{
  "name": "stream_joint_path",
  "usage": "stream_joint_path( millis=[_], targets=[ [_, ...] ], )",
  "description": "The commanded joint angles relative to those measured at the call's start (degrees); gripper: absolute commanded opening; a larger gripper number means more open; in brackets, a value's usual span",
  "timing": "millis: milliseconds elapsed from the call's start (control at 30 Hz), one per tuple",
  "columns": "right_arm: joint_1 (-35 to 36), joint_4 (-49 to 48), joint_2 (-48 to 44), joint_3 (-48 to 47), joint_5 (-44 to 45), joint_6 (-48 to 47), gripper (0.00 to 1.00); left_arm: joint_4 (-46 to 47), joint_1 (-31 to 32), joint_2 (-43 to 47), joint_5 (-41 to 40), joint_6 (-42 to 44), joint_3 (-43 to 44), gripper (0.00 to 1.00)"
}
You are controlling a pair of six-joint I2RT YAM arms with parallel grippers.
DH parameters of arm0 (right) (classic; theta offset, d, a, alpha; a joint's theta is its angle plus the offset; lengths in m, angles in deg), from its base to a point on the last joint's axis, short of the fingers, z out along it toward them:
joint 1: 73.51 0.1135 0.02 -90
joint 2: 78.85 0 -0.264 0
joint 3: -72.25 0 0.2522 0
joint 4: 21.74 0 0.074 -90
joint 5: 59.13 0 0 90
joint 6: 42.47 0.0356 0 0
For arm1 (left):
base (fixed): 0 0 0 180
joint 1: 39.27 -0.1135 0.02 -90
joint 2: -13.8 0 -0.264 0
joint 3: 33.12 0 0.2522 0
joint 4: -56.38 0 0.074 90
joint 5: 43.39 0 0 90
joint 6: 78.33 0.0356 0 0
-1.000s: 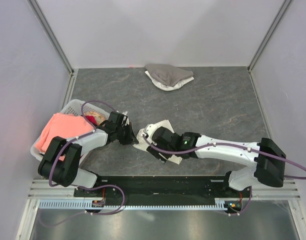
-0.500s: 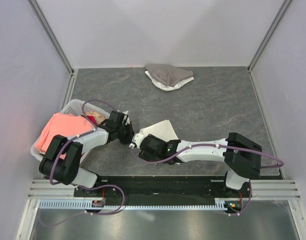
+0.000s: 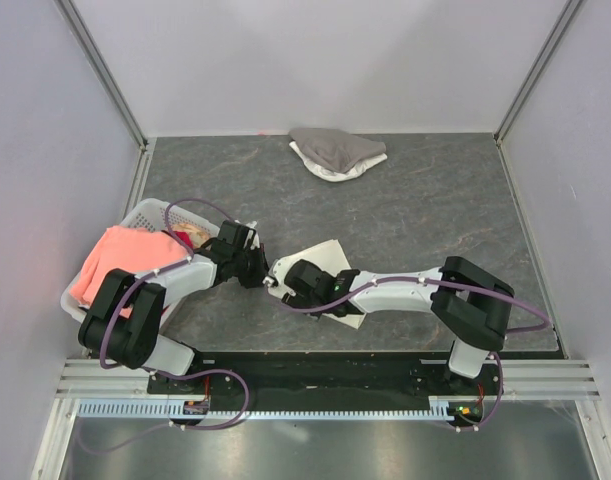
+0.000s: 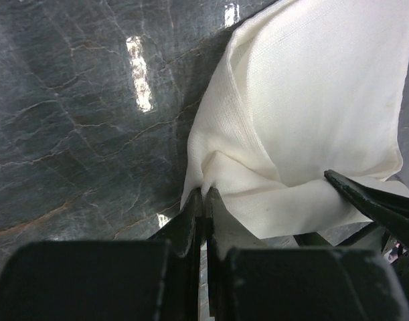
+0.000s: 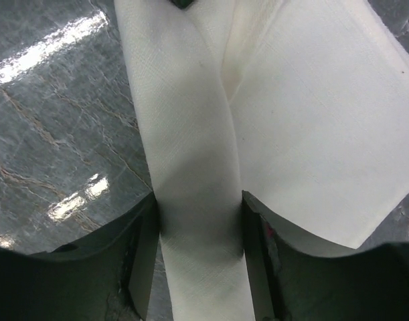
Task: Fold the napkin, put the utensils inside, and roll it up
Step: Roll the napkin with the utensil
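at the far left a basket (image 3: 143,212) holds a pink cloth (image 3: 110,262). neither is in play, but the left arm works right beside them.

the left end effector (image 4: 204,200) is fully closed on a corner of the napkin (image 4: 311,100), with the cloth bunching into a small peak right at the tips. the bite looks shallow to me. if i pull that corner across too fast, or the other arm drags the opposite way, the corner could slide out and the fold would fall open.

the napkin lies on the counter (image 3: 435,220) between the two arms, near the front edge. part of it is lifted and part is already doubled over. it is thin and limp, so any sideways tug would skew the edges rather than give a clean crease.

the right end effector (image 5: 199,197) is roughly half open. it straddles a raised band of the napkin that fills the gap between its fingers (image 5: 140,247). as far as i can judge it is not yet pinching. if it closes here it may gather both layers into a wad instead of one edge. its tip also sits just beside the left tool in the left wrist view, so the two could knock each other.

i cannot see the utensils in any view, so i cannot judge whether the fold will leave room for them.
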Motion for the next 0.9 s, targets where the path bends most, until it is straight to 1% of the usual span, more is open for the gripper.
stream_joint_path(
  millis=[0,67,100,133,167,200,233,267,333,367,400,467,500,533,600,633,700,733,867],
  targets=[
    [-1.3,0.4,2.7,0.5,-6.0,0.4,0.49,-0.2,-0.1,0.7,0.5,3.2,-0.1,0.02],
    [-1.8,1.4,2.9,0.6,-9.0,0.8,0.42,-0.3,-0.1,2.5,-0.4,2.9,0.1,0.04],
    [-2.0,1.7,2.9,0.7,-10.0,1.0,0.36,-0.4,-0.1,3.3,-0.9,2.8,0.1,0.05],
    [-2.1,2.4,2.9,0.8,-11.0,1.2,0.34,-0.8,-0.1,4.1,-2.4,2.4,0.2,0.08],
    [-2.6,2.7,2.9,1.0,-12.2,1.3,0.33,-1.3,-0.1,6.1,-3.3,2.2,0.2,0.15],
    [-2.8,2.9,3.0,1.3,-12.9,1.8,0.31,-1.6,-0.1,7.2,-4.1,2.1,0.0,0.19],
    [-3.0,3.1,2.8,1.5,-15.3,1.9,0.30,-1.8,-0.1,8.4,-5.5,1.8,-0.1,0.22],
    [-3.8,3.1,2.6,1.7,-16.4,2.0,0.30,-2.2,-0.1,10.8,-6.4,1.8,-0.7,0.31],
    [-4.8,3.2,2.9,2.1,-20.2,2.6,0.29,-2.2,-0.1,13.7,-8.0,1.5,-1.6,0.40],
    [-6.2,3.2,3.0,2.0,-21.7,2.7,0.28,-2.2,-0.1,16.5,-8.5,1.4,-2.9,0.42],
    [-7.0,3.2,3.4,2.0,-25.7,2.7,0.28,-1.9,-0.1,18.0,-8.9,1.4,-3.5,0.44],
    [-9.2,3.3,4.3,2.0,-29.5,2.7,0.27,-1.5,-0.1,20.7,-9.2,1.2,-5.9,0.49],
    [-10.1,3.0,4.8,1.5,-31.3,2.8,0.27,-0.7,-0.1,23.1,-9.0,1.2,-6.8,0.51],
    [-11.5,3.2,5.6,1.4,-35.2,3.0,0.26,-0.1,-0.1,24.2,-8.6,1.1,-8.6,0.53],
    [-13.1,3.1,6.5,0.9,-39.3,3.1,0.25,1.3,-0.1,26.3,-7.1,0.4,-10.1,0.55],
    [-14.4,2.9,7.3,0.7,-43.4,3.2,0.25,1.7,-0.1,26.8,-6.6,0.3,-11.3,0.55],
    [-16.0,2.9,8.4,0.2,-47.8,3.3,0.25,2.4,-0.1,27.6,-6.3,-0.3,-12.5,0.57],
    [-17.4,2.9,9.9,0.0,-51.5,3.3,0.25,2.8,-0.1,28.5,-6.3,-0.3,-13.2,0.58],
    [-20.4,3.0,14.5,-0.9,-59.7,3.3,0.25,4.6,-0.1,30.0,-6.9,-0.3,-14.8,0.60]
  ],
)
